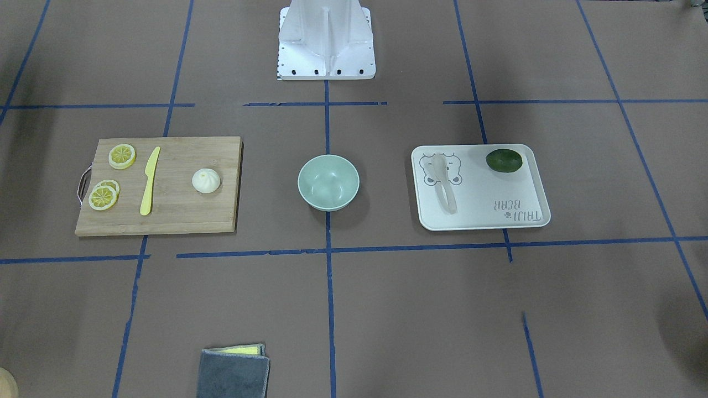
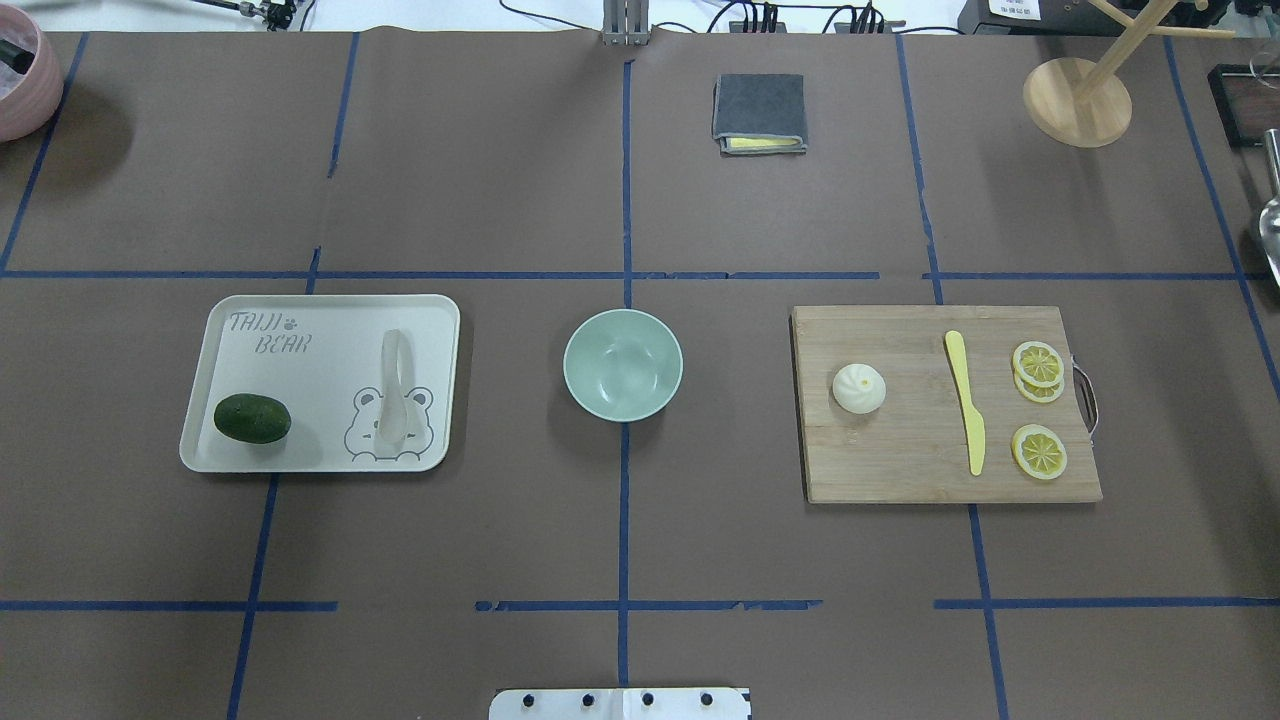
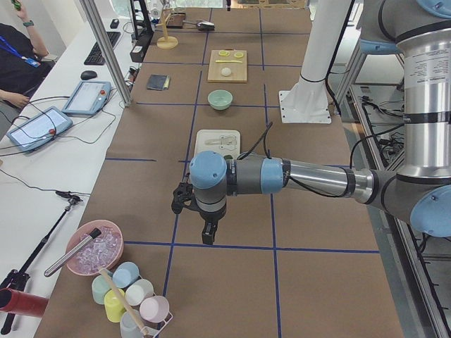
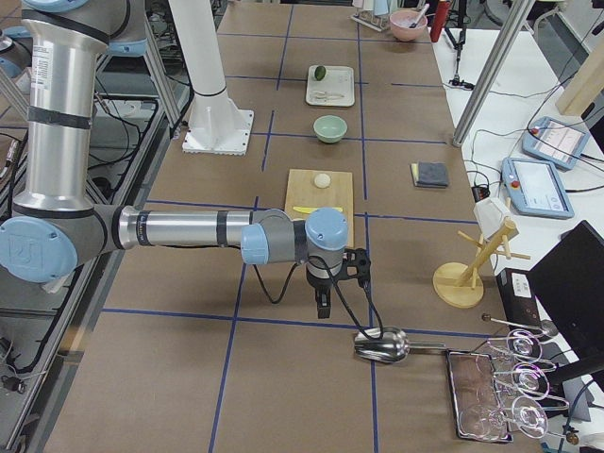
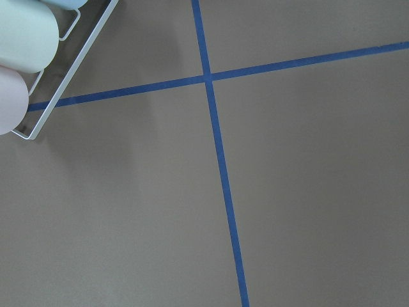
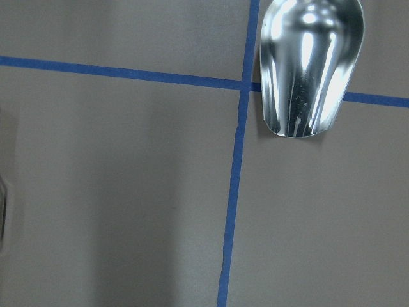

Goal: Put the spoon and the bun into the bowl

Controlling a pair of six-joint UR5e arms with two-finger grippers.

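You get bare worktop (image 2: pixel 500 520) all round bowl (image 2: pixel 622 364): open passage from both sides. Bun (image 2: pixel 859 388) alone at its end of cutting board (image 2: pixel 900 470); yellow knife (image 2: pixel 966 400) well apart, room for jaws either side. Spoon (image 2: pixel 390 385) flat on tray (image 2: pixel 320 340), raised rim around; green fruit (image 2: pixel 252 418) well apart. Metal scoop (image 4: pixel 382 346) lies near right gripper (image 4: pixel 323 307).

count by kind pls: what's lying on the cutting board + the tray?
lemon slices: 3
knife: 1
bun: 1
spoon: 1
green fruit: 1
total: 7
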